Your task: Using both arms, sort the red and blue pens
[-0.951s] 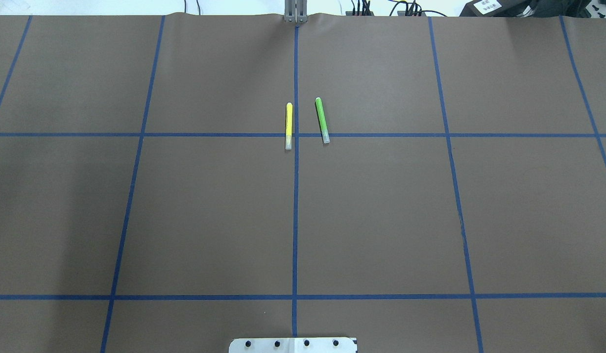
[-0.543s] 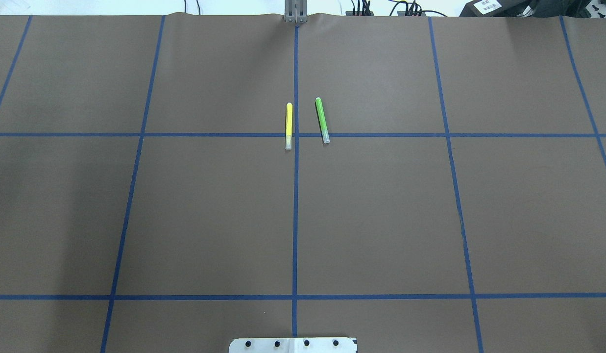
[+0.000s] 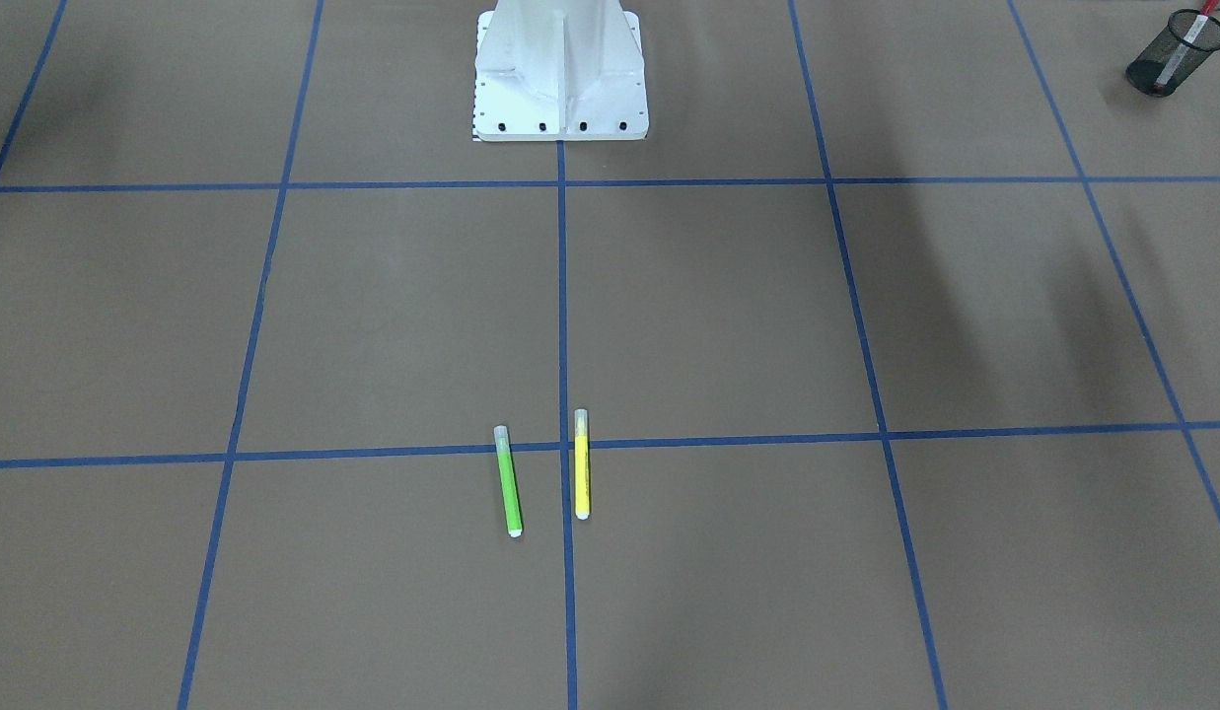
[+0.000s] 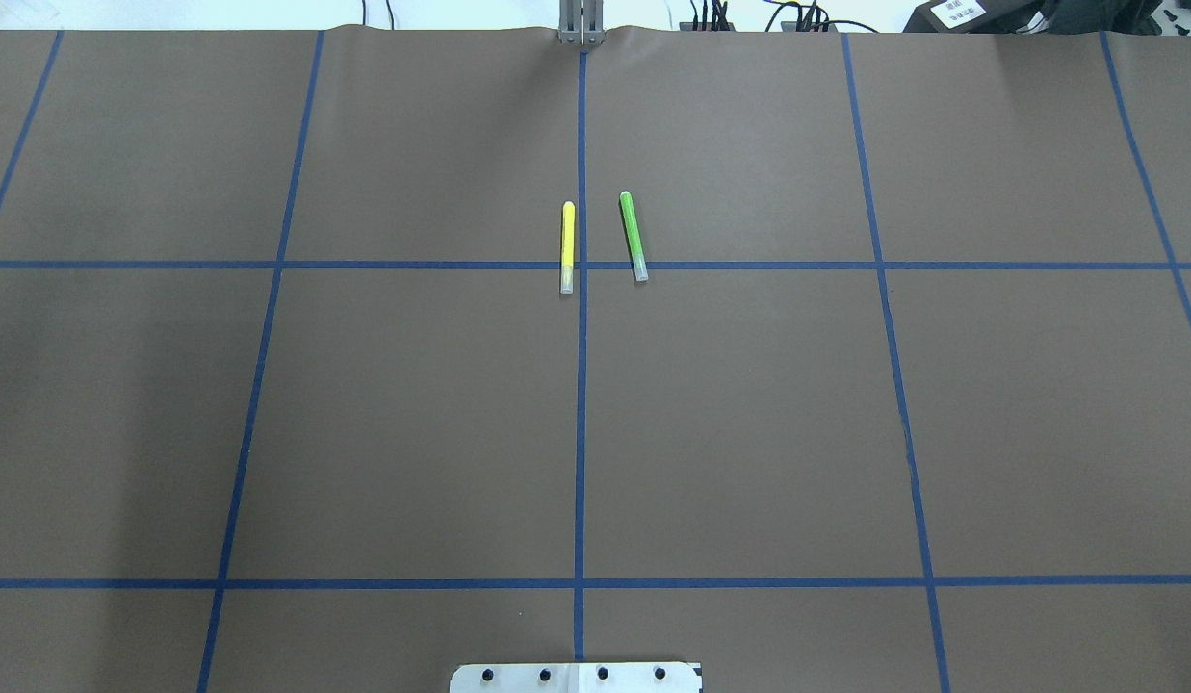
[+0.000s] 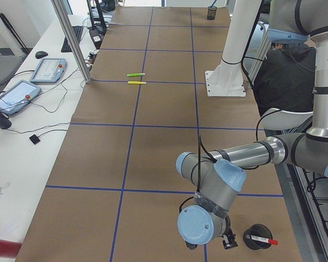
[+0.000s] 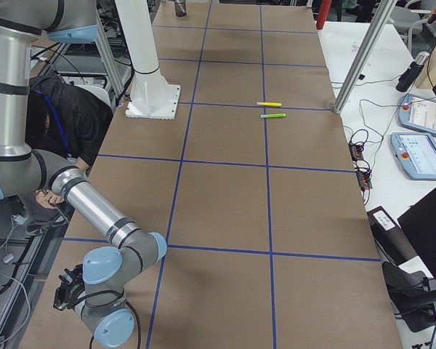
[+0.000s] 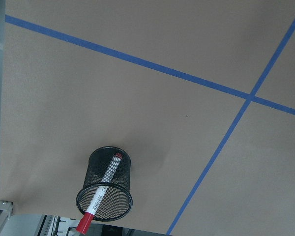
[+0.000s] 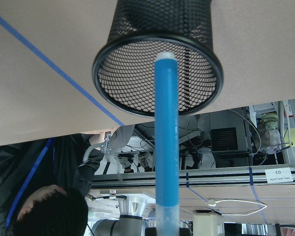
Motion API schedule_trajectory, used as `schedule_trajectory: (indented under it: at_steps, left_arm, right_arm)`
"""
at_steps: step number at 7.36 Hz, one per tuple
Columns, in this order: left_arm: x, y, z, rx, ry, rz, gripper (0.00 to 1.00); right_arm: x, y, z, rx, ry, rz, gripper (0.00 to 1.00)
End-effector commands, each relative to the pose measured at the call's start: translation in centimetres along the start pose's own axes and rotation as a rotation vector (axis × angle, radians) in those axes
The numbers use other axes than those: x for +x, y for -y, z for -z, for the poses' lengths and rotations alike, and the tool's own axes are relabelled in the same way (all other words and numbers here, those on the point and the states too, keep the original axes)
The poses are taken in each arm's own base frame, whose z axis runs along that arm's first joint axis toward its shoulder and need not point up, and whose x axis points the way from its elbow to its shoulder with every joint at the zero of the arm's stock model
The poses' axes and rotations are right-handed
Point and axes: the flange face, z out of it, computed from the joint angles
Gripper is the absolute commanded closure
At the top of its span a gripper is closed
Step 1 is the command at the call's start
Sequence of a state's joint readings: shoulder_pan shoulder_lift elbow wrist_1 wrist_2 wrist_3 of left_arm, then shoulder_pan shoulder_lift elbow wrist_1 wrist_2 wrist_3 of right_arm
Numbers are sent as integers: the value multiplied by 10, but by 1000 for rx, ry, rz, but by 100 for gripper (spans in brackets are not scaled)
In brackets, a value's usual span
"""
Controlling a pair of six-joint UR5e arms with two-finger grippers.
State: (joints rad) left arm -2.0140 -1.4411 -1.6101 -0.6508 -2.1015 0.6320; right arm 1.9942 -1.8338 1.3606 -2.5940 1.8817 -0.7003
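The red-capped white marker stands slanted in a black mesh cup, below the left wrist camera. In the exterior left view my left gripper hangs just beside that cup; whether it is open or shut I cannot tell. The blue pen hangs upright before the mouth of a second mesh cup, white tip toward it, and its clear-capped end leaves the frame's bottom. Dark fingertips show there. My right gripper appears also in the exterior right view, state unclear.
A slim yellow pen and a slim green pen lie side by side at the table's centre line, on a blue tape cross. The white robot base stands mid-table. A person sits behind the robot.
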Motion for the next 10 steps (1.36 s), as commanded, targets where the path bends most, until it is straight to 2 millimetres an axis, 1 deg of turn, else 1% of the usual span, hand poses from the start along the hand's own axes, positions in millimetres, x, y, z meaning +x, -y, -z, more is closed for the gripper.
schedule_trajectory:
  at_steps: [1, 3, 4, 5, 6, 7, 8, 9, 10]
  left_arm:
    - [1, 0, 1, 3, 0, -1, 0]
    - [3, 0, 3, 6, 2, -4, 0]
    - [4, 1, 5, 10, 7, -8, 0]
    - [6, 4, 10, 24, 15, -17, 0]
    - [12, 6, 19, 50, 15, -30, 0]
    - [24, 7, 32, 109, 39, -64, 0]
    - [28, 13, 44, 165, 81, -107, 0]
    - [35, 22, 60, 236, 134, -164, 0]
    - [40, 30, 70, 296, 181, -209, 0]
  right_arm:
    - [-3, 2, 6, 13, 1, -17, 0]
    - [-7, 2, 14, 27, -5, -10, 0]
    - [-14, 3, 30, 54, -15, 4, 0]
    - [-18, 11, 45, 137, -32, 34, 0]
    - [-23, 20, 59, 239, -58, 77, 0]
    - [-35, 23, 74, 339, -56, 120, 0]
    - [-53, 19, 94, 417, -79, 154, 0]
    - [-70, 18, 127, 483, -118, 194, 0]
    - [-88, 29, 147, 556, -148, 253, 0]
